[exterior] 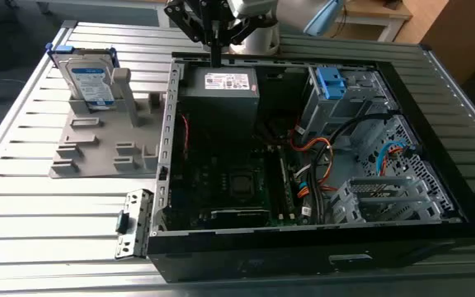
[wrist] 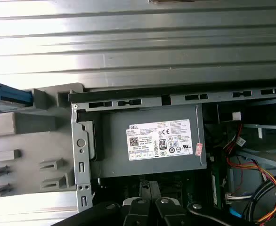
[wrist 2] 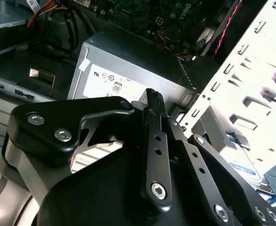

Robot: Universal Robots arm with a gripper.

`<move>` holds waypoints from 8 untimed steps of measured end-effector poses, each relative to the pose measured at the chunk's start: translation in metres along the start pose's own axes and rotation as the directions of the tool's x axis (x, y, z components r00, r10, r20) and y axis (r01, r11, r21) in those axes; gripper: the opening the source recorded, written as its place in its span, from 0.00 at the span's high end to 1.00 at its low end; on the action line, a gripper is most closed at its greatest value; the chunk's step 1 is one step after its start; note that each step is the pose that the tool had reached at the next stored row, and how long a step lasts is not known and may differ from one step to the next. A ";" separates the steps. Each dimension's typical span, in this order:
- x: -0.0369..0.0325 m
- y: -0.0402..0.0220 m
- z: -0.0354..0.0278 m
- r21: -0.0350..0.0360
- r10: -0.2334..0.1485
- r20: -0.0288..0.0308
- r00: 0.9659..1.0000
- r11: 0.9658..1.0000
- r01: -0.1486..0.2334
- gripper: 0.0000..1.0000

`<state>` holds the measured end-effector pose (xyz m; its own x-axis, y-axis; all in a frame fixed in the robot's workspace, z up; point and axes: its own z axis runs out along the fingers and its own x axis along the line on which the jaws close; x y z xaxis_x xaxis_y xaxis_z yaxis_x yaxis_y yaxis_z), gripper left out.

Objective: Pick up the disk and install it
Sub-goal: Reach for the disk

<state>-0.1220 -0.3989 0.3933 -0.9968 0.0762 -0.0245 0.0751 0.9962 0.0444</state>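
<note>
Slatted metal tabletop point(exterior: 23, 204): we see one blue-labelled disk point(exterior: 89, 80) upright in one grey rack point(exterior: 97, 148) near a corner; gripper point(exterior: 217, 60) clenched, empty, near one white-stickered power supply point(exterior: 221, 93).

The disk point(exterior: 89, 77), a silver drive with a white-and-blue label and a blue rail frame, stands upright on edge in a grey stand point(exterior: 97, 142) at the exterior view's left.

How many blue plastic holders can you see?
2. One wraps the disk standing in the grey rack at the exterior view's left. The other, a bare blue bracket, sits on the drive cage inside the computer case. More may be hidden.
</note>
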 end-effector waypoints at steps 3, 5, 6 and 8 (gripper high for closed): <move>0.0000 0.0000 0.0000 0.000 0.000 0.000 1.000 1.000 0.000 0.89; 0.0000 0.0000 0.0000 0.000 0.000 0.000 1.000 1.000 0.000 0.89; 0.0002 0.0000 0.0000 0.000 0.000 0.000 1.000 1.000 0.000 0.89; 0.0013 -0.0001 0.0000 0.000 0.000 0.000 1.000 1.000 0.000 0.89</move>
<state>-0.1232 -0.3989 0.3933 -0.9968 0.0764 -0.0245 0.0753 0.9962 0.0444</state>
